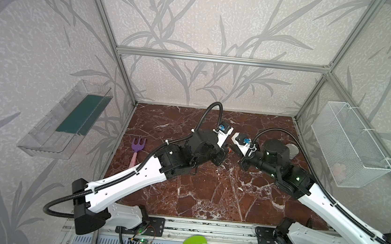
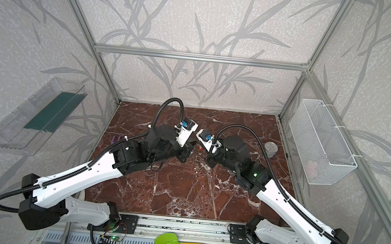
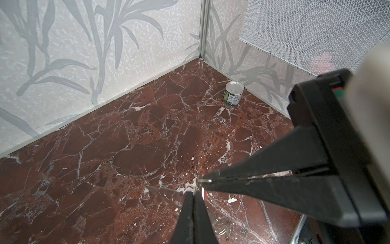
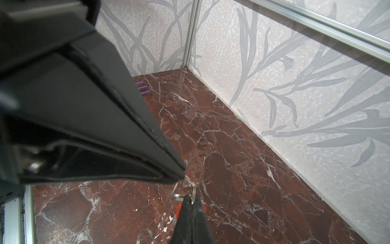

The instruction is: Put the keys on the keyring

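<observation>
A: The keys [image 4: 179,208], red tag showing, hang in mid-air by a small wire loop. The left gripper [image 4: 182,178] and right gripper [image 4: 192,197] both pinch them, jaws tight together.

B: Presumably steadying it for threading. The keyring [image 3: 221,227] lies on the table [image 3: 126,137] just below.

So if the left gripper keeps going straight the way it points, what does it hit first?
Probably the right gripper: its shut tips, pinching a small metal ring, cross just ahead of the left gripper in the left wrist view. Depth is unclear; if it clears them, bare floor comes next.
</observation>
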`<move>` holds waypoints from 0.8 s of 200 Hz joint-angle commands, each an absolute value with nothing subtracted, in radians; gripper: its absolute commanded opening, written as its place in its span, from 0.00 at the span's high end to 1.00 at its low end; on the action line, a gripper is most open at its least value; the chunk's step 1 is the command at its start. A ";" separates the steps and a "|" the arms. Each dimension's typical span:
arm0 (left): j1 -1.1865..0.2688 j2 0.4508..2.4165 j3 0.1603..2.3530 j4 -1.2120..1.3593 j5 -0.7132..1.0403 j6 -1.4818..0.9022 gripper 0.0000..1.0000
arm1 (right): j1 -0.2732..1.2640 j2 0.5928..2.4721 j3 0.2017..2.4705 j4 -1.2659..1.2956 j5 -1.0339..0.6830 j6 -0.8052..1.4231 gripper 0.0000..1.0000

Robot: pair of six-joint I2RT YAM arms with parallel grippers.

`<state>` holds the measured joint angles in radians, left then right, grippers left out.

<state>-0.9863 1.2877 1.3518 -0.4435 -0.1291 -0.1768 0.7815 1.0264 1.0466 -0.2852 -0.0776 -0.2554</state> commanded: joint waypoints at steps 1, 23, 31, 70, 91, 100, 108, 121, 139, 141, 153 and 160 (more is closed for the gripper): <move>-0.981 1.258 1.349 -0.378 -0.150 -0.192 1.00 | 0.788 1.022 1.042 -0.307 -0.153 -0.258 1.00; -0.981 1.258 1.347 -0.375 -0.149 -0.194 1.00 | 0.790 1.022 1.043 -0.310 -0.166 -0.259 1.00; -0.981 1.258 1.347 -0.376 -0.150 -0.194 1.00 | 0.790 1.022 1.042 -0.310 -0.172 -0.261 1.00; -0.981 1.256 1.343 -0.370 -0.149 -0.198 1.00 | 0.792 1.020 1.044 -0.319 -0.198 -0.263 1.00; -0.981 1.253 1.343 -0.366 -0.150 -0.196 1.00 | 0.794 1.020 1.045 -0.323 -0.210 -0.267 1.00; -0.981 1.253 1.344 -0.366 -0.149 -0.196 1.00 | 0.795 1.020 1.044 -0.325 -0.214 -0.267 1.00; -0.982 1.254 1.344 -0.366 -0.149 -0.198 1.00 | 0.796 1.020 1.044 -0.326 -0.216 -0.268 1.00; -0.981 1.253 1.344 -0.364 -0.149 -0.199 1.00 | 0.796 1.022 1.045 -0.328 -0.223 -0.271 1.00; -0.981 1.253 1.344 -0.364 -0.148 -0.201 1.00 | 0.797 1.023 1.048 -0.333 -0.234 -0.272 1.00; -0.980 1.253 1.343 -0.363 -0.148 -0.201 1.00 | 0.798 1.024 1.048 -0.333 -0.235 -0.272 1.00; -0.982 1.252 1.342 -0.363 -0.148 -0.200 1.00 | 0.799 1.025 1.048 -0.335 -0.237 -0.273 1.00; -0.981 1.252 1.341 -0.363 -0.145 -0.200 1.00 | 0.799 1.025 1.047 -0.334 -0.233 -0.272 1.00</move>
